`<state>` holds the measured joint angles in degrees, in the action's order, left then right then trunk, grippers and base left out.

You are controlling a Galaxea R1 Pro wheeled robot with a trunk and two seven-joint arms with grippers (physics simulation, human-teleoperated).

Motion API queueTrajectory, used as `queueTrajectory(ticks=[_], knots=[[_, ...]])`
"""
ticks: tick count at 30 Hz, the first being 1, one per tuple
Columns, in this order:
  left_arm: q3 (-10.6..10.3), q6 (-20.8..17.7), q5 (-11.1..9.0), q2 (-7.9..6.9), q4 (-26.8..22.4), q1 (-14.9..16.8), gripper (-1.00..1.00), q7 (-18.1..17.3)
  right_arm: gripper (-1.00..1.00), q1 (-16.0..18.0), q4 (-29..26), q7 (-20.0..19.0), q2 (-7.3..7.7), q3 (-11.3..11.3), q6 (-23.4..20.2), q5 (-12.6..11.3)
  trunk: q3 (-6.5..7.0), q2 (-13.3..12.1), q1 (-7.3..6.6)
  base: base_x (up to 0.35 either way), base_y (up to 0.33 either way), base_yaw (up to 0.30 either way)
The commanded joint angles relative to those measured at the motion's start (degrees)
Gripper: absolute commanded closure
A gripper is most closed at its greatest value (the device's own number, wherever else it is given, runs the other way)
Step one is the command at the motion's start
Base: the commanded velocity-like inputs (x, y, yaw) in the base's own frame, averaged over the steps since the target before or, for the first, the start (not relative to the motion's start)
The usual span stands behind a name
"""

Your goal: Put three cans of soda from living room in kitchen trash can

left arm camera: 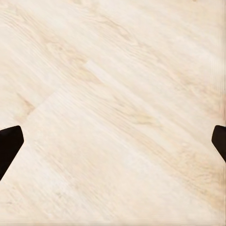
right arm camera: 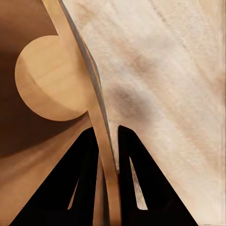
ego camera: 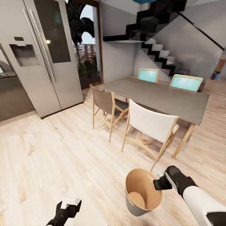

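Observation:
The tash can (ego camera: 142, 192), a pale grey tapered bucket with a brown inside, hangs above the wood floor at the lower middle of the head view. My right gripper (ego camera: 158, 183) is shut on its near right rim. In the right wrist view the two dark fingers (right arm camera: 82, 188) pinch the thin rim (right arm camera: 101, 127), one inside and one outside, and the bucket's round bottom (right arm camera: 52, 80) shows with nothing in it. My left gripper (ego camera: 69, 204) hangs low at the lower left, open, its black fingertips (left arm camera: 8, 146) wide apart over bare floor. The soda cans are out of view.
A tall steel double-door fridge (ego camera: 47, 56) stands at the left beside a dark counter (ego camera: 11, 94). A grey dining table (ego camera: 163, 97) with several chairs (ego camera: 150, 125) sits ahead to the right. Black stairs (ego camera: 157, 37) and a glass door (ego camera: 86, 44) lie behind.

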<state>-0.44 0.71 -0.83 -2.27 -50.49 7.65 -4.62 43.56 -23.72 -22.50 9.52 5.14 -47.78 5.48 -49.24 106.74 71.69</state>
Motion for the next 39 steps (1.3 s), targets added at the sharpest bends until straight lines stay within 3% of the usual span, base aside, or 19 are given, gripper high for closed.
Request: queueTrajectory(ticks=[1,19,36,38,39], knots=[[0.0,0.0,0.03,0.0,0.01,0.0,-1.0,0.03,1.0,0.02,-0.01,-0.27,0.0,-0.13,-0.22,-1.08,0.0,0.0,0.0,-0.098,-0.249,-0.006],[0.18,0.02,-0.26,-0.11,-0.23,0.0,-1.0,-0.25,1.0,0.01,-0.01,-0.35,0.05,-0.36,-0.21,-1.16,-0.01,0.0,0.0,-0.087,-0.23,-0.07],[0.44,-0.09,-0.36,-0.2,0.04,0.0,-1.0,-0.39,1.0,0.04,-0.09,-0.45,-0.02,-0.56,-0.21,-1.25,0.3,0.0,0.0,0.026,0.239,-0.096],[0.44,-0.09,-0.35,-0.2,0.04,0.0,-1.0,-0.39,1.0,0.04,-0.09,-0.45,-0.02,-1.31,-0.21,-1.22,0.38,0.0,0.0,0.067,0.06,-0.14],[0.44,0.03,-0.37,-0.22,-0.07,0.0,-1.0,-0.34,1.0,0.04,-0.08,-0.42,-0.02,-3.01,-0.28,-1.18,0.39,0.0,0.0,-0.008,-0.043,-0.017]])
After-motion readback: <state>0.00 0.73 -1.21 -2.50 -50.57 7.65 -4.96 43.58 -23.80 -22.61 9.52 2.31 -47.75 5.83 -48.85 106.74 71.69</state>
